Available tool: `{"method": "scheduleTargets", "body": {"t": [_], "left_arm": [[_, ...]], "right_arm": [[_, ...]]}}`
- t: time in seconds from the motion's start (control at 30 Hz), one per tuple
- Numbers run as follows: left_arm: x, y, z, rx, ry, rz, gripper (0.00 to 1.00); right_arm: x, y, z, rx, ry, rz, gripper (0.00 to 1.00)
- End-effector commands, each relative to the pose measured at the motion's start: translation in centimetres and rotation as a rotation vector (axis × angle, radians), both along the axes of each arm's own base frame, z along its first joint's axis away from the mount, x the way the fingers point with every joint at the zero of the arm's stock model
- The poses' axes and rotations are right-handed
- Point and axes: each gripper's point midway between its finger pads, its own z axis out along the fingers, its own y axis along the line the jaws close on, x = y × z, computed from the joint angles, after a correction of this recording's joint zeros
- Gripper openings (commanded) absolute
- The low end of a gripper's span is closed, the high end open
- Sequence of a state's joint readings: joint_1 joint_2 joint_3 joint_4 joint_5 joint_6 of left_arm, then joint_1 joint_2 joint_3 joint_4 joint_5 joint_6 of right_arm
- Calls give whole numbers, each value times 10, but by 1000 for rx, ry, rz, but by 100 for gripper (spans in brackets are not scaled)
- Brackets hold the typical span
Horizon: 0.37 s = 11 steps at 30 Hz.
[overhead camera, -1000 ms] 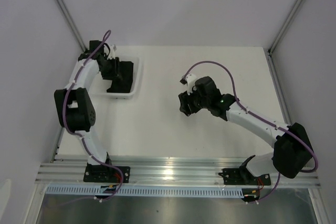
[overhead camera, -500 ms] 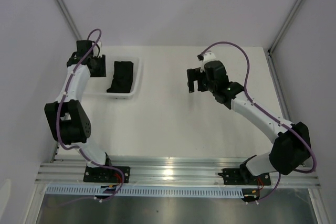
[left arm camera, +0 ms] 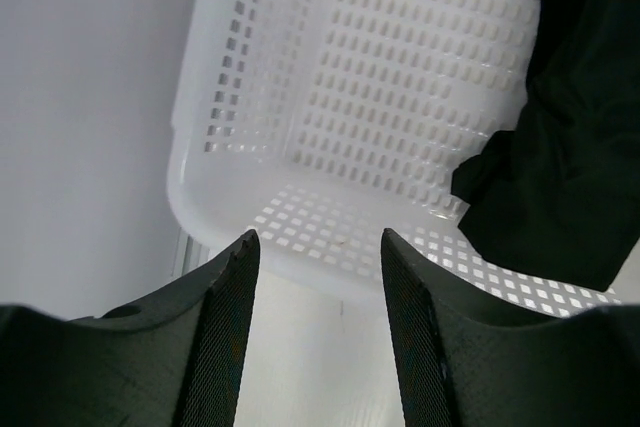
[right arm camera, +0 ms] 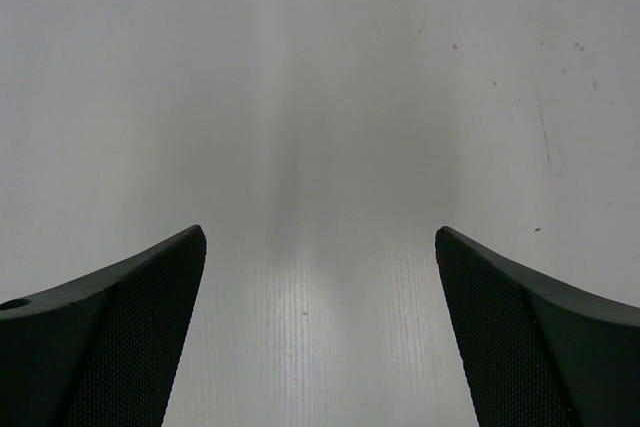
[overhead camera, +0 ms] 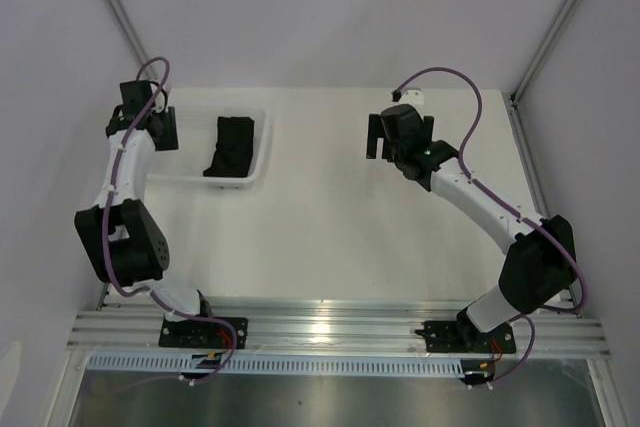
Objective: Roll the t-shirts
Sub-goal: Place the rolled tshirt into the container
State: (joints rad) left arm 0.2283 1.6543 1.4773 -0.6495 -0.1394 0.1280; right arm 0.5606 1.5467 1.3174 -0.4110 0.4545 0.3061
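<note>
White table (overhead camera: 330, 237) between pale walls. Black t-shirt (overhead camera: 232, 147) bunched in right end of white mesh basket (overhead camera: 192, 159), upper left of frame. Left gripper (left arm camera: 315, 247) over basket's left end, jaws parted, empty. Right gripper (right arm camera: 320, 237) right of centre, spread wide, empty.

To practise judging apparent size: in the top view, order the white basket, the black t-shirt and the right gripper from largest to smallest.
1. white basket
2. right gripper
3. black t-shirt
</note>
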Motion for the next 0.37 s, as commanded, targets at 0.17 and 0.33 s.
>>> {"method": "scheduleTargets", "body": {"t": [0.17, 0.33], "left_arm": [[-19, 22, 27, 73, -71, 42, 56], [-24, 19, 22, 68, -62, 30, 56]], "right_arm": [[14, 1, 15, 25, -55, -53, 99], [17, -1, 18, 24, -71, -70, 99]]}}
